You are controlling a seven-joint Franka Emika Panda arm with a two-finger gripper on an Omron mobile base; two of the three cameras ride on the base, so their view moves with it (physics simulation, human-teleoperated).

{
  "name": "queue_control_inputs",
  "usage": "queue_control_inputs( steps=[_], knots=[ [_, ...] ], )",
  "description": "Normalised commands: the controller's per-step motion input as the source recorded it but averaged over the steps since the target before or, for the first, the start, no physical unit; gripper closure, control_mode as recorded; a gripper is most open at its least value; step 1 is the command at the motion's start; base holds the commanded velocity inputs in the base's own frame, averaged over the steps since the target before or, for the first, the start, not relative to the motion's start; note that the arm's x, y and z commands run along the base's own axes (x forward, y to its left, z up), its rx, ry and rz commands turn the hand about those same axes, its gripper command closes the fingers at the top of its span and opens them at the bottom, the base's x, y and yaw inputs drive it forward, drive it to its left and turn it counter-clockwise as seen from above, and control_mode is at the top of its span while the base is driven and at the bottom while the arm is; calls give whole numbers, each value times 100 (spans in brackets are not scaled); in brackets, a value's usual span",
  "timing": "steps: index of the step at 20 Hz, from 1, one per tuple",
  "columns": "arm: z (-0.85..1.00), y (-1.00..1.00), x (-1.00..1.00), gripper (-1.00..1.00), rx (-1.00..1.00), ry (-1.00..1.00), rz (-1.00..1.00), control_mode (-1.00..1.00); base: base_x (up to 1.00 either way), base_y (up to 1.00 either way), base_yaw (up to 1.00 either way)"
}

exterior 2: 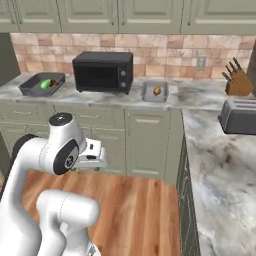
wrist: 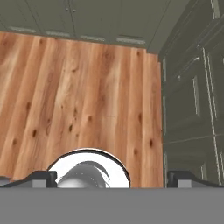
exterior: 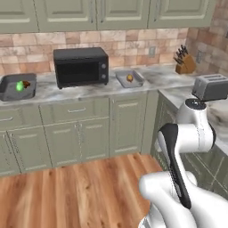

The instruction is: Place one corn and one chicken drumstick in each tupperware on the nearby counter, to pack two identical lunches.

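Tool (wrist: 111, 178) released, empty, above wooden floor (wrist: 78, 96), corn (exterior: 19, 86) and drumstick (exterior: 27, 83) in left tupperware (exterior: 9, 91), drumstick alone in right tupperware (exterior: 135, 83)

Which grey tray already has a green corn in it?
The tupperware left of the microwave, the darker tray, holds a green corn. The tray right of it holds just a drumstick.

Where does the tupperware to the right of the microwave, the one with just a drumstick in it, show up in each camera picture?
Left base view: the tupperware sits on the counter right of centre, just right of the microwave.
Right base view: the same tray lies upper centre, again right of the microwave.
Hand view: wooden floor and cabinet fronts.
Shared landmark: the microwave.
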Motion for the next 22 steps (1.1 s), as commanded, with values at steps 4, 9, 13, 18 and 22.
queue_control_inputs(
  steps=[4, 9, 13, 18, 22],
  knots=[
    [0, 0, 0, -100, 0, 0, 0, 100, -100, 0, 6],
    [0, 0, 0, -100, 0, 0, 0, 100, -100, 0, 10],
    [0, 0, 0, -100, 0, 0, 0, 100, -100, 10, 10],
    [0, 0, 0, -100, 0, 0, 0, 100, -100, 37, 8],
    [0, 0, 0, -100, 0, 0, 0, 100, -100, 25, 8]
  ],
)
